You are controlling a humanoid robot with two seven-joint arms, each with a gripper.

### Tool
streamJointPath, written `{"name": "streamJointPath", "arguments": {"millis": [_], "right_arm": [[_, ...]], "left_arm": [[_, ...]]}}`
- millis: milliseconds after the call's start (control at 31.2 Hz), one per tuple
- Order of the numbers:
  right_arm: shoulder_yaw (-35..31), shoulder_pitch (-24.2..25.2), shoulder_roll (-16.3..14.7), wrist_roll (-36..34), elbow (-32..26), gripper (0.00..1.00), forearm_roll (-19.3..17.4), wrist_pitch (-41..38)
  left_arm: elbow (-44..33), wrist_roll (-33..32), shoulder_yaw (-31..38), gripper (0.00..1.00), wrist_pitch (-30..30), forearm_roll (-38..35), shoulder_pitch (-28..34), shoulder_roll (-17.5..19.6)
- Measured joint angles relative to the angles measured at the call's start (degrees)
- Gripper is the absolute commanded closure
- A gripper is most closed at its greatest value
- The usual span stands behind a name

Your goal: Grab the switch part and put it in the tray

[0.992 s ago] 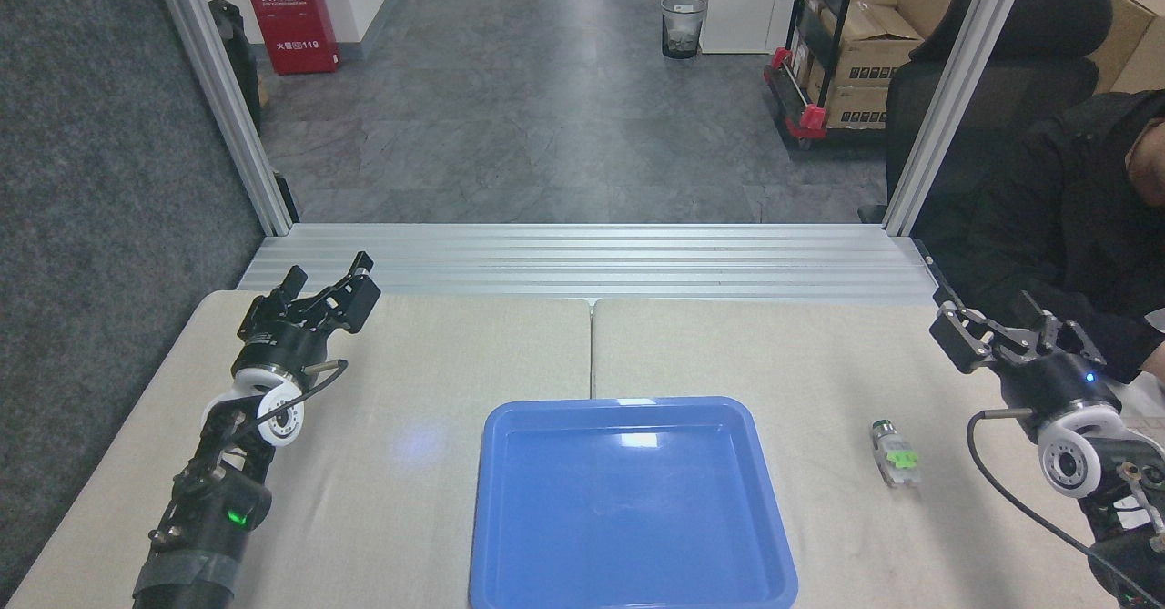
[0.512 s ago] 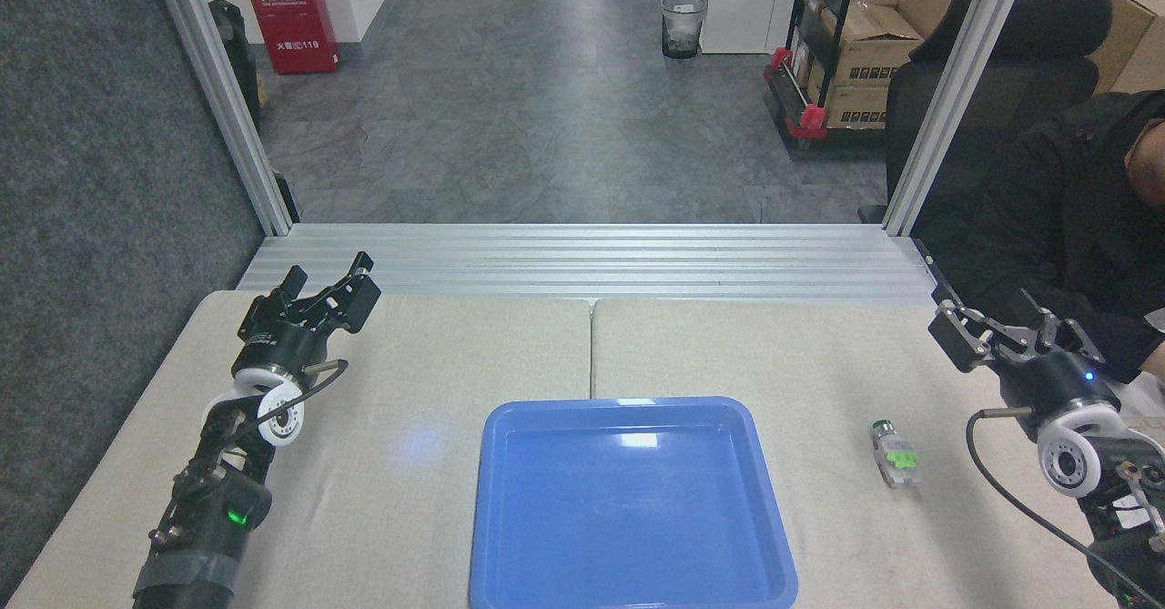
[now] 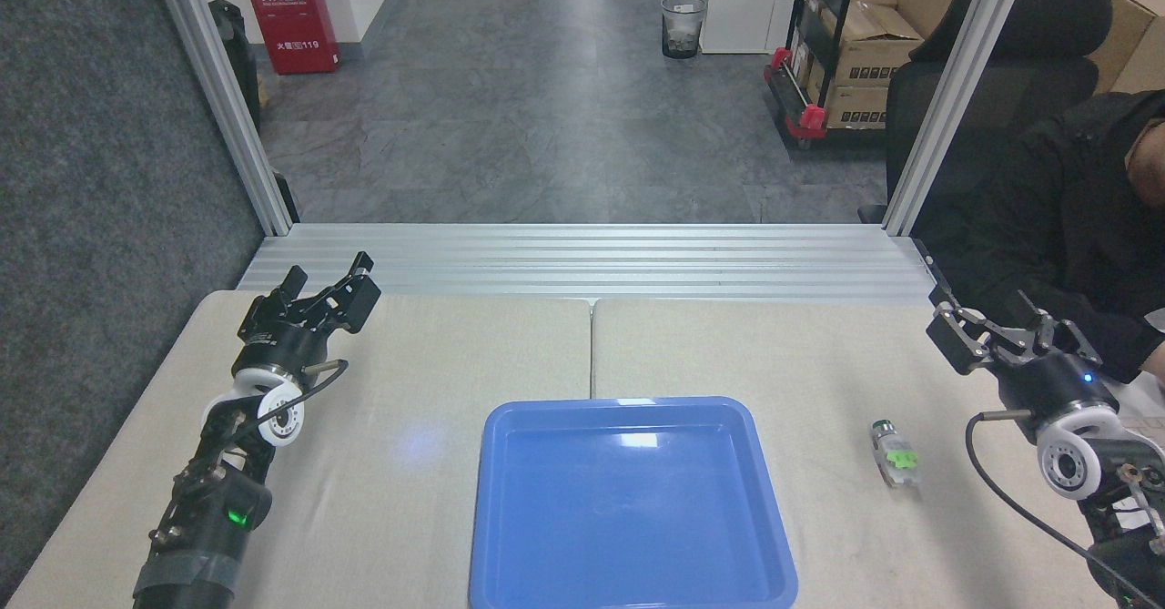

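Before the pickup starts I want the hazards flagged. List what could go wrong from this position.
1. The switch part is small and lies loose on the table cloth; the right pincer could nudge or roll it instead of gripping it.
2. A person in a dark jacket sits close by the right arm; a wide swing might reach them.
3. The blue tray has a raised rim; a low carry could clip it.

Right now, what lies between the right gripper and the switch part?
Only bare table: in the head view, nothing sits between the right gripper and the switch part.
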Motion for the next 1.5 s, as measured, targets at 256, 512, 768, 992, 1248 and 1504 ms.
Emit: {"name": "streamJointPath", "arguments": {"millis": [256, 512, 768, 992, 1248, 1504], "right_arm": [[0.0, 0.2, 0.0, 0.1, 0.0, 0.01, -0.3, -0.5], [0.0, 0.7, 0.1, 0.1, 0.1, 0.01, -0.5, -1.2], [0.0, 1.3, 0.3, 0.3, 0.2, 0.01, -0.7, -1.3], [-0.1, 1.5, 0.4, 0.4, 0.3, 0.01, -0.9, -1.3], [0.0, 3.2, 0.4, 1.7, 0.6, 0.01, -2.1, -1.3], [1.1, 5.4, 1.6, 2.4, 2.3, 0.02, -2.6, 1.3]], "left_arm": [[0.0, 0.0, 0.0, 0.0, 0.0, 0.0, 0.0, 0.0], [0.0, 0.1, 0.0, 0.0, 0.0, 0.0, 0.0, 0.0], [0.0, 0.1, 0.0, 0.0, 0.0, 0.0, 0.0, 0.0], [0.0, 0.1, 0.0, 0.0, 0.0, 0.0, 0.0, 0.0], [0.0, 0.1, 0.0, 0.0, 0.0, 0.0, 0.0, 0.0], [0.0, 0.1, 0.0, 0.0, 0.0, 0.0, 0.0, 0.0]]}}
